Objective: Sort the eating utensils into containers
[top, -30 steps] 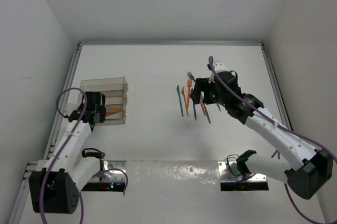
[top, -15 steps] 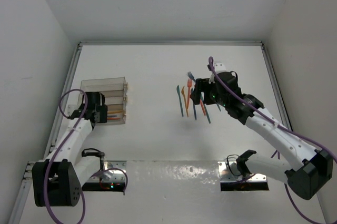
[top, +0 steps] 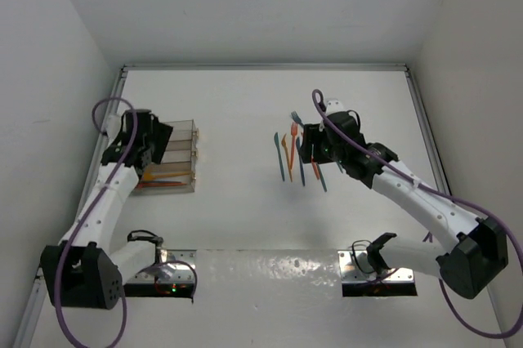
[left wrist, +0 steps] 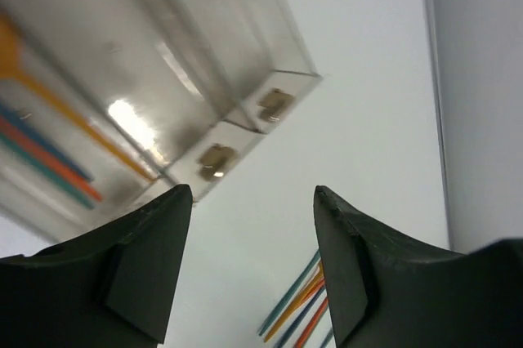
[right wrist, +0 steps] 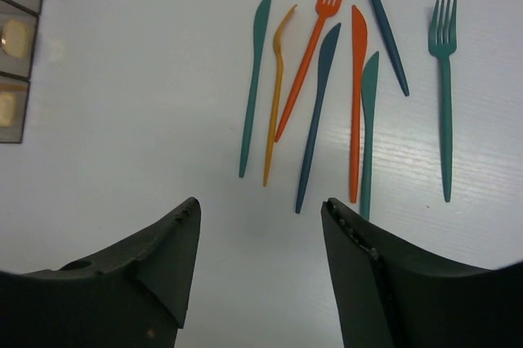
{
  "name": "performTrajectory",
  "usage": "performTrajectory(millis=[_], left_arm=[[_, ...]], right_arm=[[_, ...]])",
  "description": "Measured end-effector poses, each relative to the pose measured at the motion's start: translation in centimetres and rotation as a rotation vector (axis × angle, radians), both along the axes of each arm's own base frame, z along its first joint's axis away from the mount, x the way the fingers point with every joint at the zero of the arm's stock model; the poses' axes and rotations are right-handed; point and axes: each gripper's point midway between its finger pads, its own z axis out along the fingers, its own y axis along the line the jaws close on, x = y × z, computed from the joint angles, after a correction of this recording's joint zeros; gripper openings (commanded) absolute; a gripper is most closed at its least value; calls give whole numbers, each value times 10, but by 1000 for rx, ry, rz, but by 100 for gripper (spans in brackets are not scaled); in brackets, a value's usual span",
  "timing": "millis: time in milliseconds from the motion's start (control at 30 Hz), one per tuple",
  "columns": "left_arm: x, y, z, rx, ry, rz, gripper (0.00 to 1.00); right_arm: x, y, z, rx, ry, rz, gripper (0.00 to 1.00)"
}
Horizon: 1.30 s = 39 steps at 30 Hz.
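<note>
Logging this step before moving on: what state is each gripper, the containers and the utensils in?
left gripper: open, empty
right gripper: open, empty
containers: upright, partly filled
sorted utensils: lying inside a container
loose utensils: eight, lying flat, unsorted

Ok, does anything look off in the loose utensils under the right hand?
Nothing broken or spilled. The orange fork and dark blue fork lie slanted while the others run parallel, and the yellow-orange utensil beside the orange fork looks curved, perhaps lying on edge.
</note>
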Motion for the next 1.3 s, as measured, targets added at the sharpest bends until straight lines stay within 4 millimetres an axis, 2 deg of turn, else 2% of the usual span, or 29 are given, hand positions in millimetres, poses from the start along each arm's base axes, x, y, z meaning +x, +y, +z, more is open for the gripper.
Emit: performTrajectory(millis=[67,167,267,333,433,600,700,833,1300], left_arm=[[21,-22,23,62,-41,-127,61],[41,-82,45,130,-85,-360,61],[50,-147,50,184,-89,-577,61],[50,-189,41,223,-70,-703,61],[44,-238,15,268,-12,-841,61],[35,-291,-43,332,129,-977,61],[32,-310,-78,360,206,-1018,60],[25,-316,-103,384,274,-1044,59],[35,-328,-137,419,341,-1026,50]], right_arm=[[-1,-1,-9,-18,22,2,54],[-2,-2,-20,-41,51,6,48],[-4,-3,-23,-54,59,11,45],[-4,-3,-24,-57,60,12,44],[-5,-6,-25,-68,64,7,44],[-9,-16,-24,-91,57,-17,45],[-16,-24,-17,-92,37,-32,45],[-23,-34,-13,-94,19,-49,45],[-51,-55,-19,-102,14,-62,46]])
